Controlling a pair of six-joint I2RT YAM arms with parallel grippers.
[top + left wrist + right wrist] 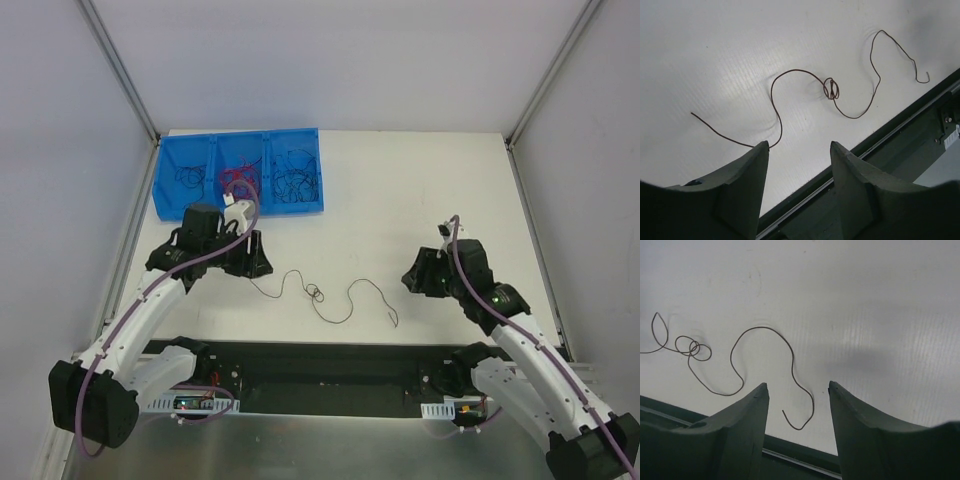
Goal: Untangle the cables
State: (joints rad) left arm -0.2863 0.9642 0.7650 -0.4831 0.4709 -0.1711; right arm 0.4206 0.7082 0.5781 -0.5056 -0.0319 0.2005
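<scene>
A single thin dark cable (pixel 315 293) lies loose on the white counter (pixel 420 190), close to its near edge and between the two arms. It runs in slack waves from left to right, with a small knot of tight loops (pixel 831 89) about halfway along. Its right end curls into a little hook.

The left fingers (pixel 740 185) stand well apart with nothing between them. In the left wrist view the cable's left stretch runs up to the tip of one finger and passes out of sight behind it; whether they touch, I cannot tell. The right fingers (pixel 865 430) are also spread wide and grip nothing. In the right wrist view the hooked end of the cable (pixel 800 425) shows in the gap between them, lying on the counter, apart from both tips.

Farther back on the left, a blue bin (pixel 290 208) with three compartments holds more cables (pixel 297 182): black strands in the left and right sections, a red tangle in the middle one.
</scene>
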